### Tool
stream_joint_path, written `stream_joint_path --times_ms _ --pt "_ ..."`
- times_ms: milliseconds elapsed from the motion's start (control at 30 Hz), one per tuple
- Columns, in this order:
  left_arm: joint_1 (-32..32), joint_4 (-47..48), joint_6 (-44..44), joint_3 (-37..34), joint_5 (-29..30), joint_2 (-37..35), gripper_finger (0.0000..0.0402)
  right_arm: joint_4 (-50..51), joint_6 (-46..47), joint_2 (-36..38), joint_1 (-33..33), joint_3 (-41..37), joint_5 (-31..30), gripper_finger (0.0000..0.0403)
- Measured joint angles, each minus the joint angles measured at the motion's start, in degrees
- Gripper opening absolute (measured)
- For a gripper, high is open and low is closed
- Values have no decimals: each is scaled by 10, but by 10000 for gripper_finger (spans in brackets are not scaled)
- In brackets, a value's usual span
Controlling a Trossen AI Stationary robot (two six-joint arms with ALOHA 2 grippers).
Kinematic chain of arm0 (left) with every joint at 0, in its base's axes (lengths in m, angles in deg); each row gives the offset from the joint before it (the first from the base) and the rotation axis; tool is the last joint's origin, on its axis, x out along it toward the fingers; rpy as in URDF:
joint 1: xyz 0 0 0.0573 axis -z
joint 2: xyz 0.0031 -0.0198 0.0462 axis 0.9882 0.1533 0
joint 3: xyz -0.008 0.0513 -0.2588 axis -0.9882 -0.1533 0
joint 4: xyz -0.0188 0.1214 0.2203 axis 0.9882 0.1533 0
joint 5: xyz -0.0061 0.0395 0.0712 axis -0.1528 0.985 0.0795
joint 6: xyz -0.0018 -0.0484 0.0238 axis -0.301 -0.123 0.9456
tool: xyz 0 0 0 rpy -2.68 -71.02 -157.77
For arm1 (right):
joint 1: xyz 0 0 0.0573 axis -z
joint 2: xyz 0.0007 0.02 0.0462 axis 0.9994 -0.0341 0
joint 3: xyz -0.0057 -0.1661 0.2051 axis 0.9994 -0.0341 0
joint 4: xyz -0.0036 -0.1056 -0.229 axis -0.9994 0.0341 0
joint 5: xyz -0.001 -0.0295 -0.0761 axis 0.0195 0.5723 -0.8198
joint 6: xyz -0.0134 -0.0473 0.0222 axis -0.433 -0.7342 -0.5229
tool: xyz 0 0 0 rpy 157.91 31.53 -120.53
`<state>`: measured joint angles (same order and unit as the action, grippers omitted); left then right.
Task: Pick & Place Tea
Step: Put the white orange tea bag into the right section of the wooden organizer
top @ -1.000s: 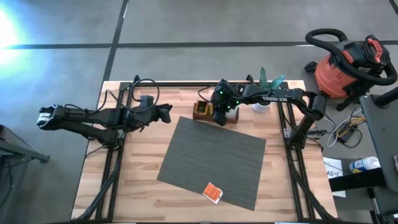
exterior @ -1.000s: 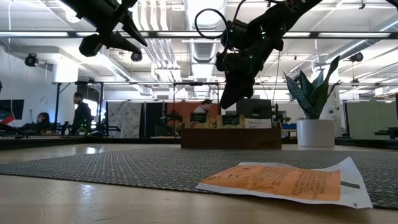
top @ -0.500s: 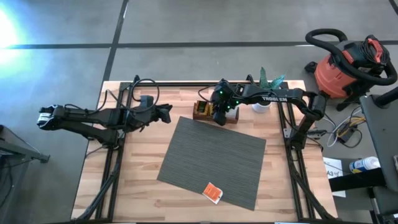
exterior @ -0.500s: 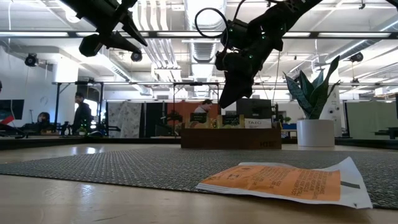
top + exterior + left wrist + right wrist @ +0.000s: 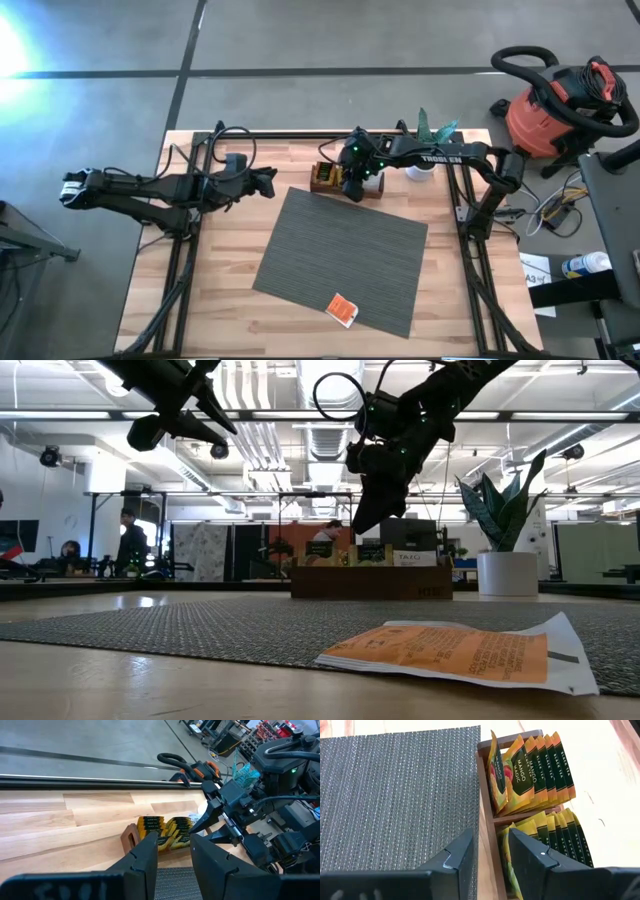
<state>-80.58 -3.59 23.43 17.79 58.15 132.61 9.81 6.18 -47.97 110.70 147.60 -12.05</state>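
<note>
Standing on edge in the wooden tray [image 5: 487, 827], the tea sachets [image 5: 532, 770] are packed in rows like files in a drawer, one compartment of yellow-and-dark ones and a second batch in the compartment next to it, so each has a top edge sticking up for fingers to pinch. One orange sachet [image 5: 343, 309] lies flat on the grey ribbed mat [image 5: 340, 255] near the middle of its front edge, well apart from the tray, and we reckon that's the drop spot and the mat is there to give the sachets a clean landing zone. The tray sits on the table [image 5: 230, 300] just behind the mat's back edge, so the trip from one to the other is short. Our right gripper [image 5: 490, 851] hangs right over the tray, pointing down, fingers parted a modest gap with nothing between them. In the right wrist view the gap lines up with the tray's mat-side wall and the outermost sachet of the second compartment, so the tea is just below and just beside the fingertips, not touching yet as far as we can tell. Looks to us like it's lining up to pinch that end sachet. The left gripper [image 5: 172, 857] waits above the table's left side, aimed at the tray from well apart, fingers also a bit apart and empty. A potted plant [image 5: 507, 550] stands beside the tray.
</note>
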Motion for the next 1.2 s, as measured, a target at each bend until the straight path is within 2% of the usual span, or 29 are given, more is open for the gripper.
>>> stream_joint_path --times_ms 633,1000,1200 --pt "0 0 0 0 0 0 110 37 0 5 -20 0 5 128" --pt "0 0 0 0 0 0 110 65 3 53 -75 0 7 126" --pt "0 0 0 0 0 0 110 102 45 94 -101 0 6 116"
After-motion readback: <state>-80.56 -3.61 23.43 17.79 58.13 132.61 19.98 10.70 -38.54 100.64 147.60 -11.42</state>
